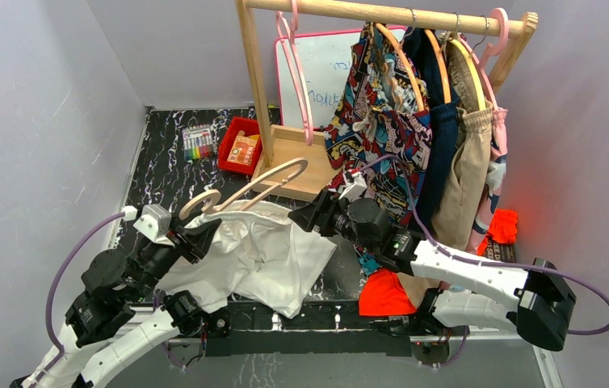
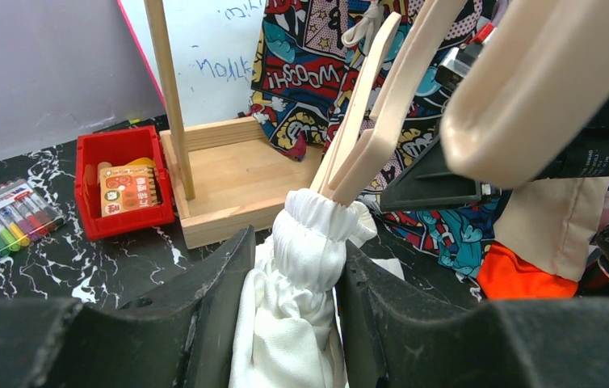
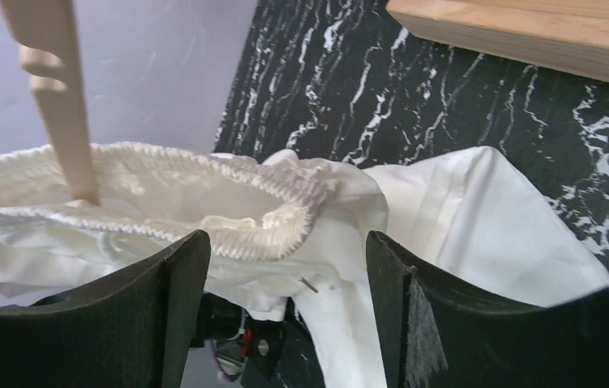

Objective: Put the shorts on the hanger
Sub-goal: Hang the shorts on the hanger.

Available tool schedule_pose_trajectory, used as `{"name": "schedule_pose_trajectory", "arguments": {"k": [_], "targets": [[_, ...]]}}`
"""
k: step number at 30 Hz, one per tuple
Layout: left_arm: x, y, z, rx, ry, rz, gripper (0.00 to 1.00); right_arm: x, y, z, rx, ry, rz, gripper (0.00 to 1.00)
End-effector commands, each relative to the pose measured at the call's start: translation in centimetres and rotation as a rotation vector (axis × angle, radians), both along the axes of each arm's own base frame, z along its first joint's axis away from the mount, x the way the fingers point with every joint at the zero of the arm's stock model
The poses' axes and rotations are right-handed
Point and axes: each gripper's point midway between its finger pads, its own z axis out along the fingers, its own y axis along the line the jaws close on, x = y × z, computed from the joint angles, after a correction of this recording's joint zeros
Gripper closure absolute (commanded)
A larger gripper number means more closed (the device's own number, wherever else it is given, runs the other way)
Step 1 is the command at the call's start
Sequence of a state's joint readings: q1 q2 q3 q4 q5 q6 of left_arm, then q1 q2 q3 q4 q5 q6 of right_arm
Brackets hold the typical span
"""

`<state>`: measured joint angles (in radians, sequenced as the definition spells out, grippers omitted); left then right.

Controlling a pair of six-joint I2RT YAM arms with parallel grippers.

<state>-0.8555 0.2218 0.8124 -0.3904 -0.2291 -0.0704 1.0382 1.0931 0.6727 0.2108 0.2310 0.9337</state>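
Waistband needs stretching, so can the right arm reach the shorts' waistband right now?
Probably yes: the right tool is open with the waistband of the shorts lying between its jaws, nothing in front; the hanger stands off to one side.

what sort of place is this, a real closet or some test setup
Probably a robot test cell staged as a wardrobe corner: plain grey walls box in a black marble-patterned table, a wooden clothes rack holds hung garments, and two white-and-black robot arms work on it.

The light is bright and even, with soft shadows. A red glow falls on the right wall (image 1: 527, 190). The hanger (image 2: 527, 89) looks blurry up close.
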Motion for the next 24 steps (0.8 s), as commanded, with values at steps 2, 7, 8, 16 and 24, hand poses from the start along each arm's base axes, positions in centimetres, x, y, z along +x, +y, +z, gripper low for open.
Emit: {"name": "schedule_pose_trajectory", "arguments": {"k": [2,7,8,16,24], "targets": [[-0.5,0.5,3.4,-0.075,-0.075,-0.003,1.0,1.0,0.7,5.3,0.194,-0.038,-0.033,0.24],[-0.5,0.4,3.6,-0.076,-0.08,-0.009,1.0,1.3,1.7,3.4,0.151,0.032,-0.022,0.34],[-0.5,0.4,3.6,-0.074,-0.08,-0.007,1.0,1.3,1.8,3.3,0.146,0.04,-0.019,0.35],[-0.7,0.6,4.0,-0.071,-0.086,-0.012,1.0,1.3,2.5,1.8,0.093,0.063,0.005,0.47],[-1.2,0.4,5.8,-0.08,-0.115,-0.043,1.0,1.2,2.5,5.8,0.124,-0.087,0.052,0.93]]}}
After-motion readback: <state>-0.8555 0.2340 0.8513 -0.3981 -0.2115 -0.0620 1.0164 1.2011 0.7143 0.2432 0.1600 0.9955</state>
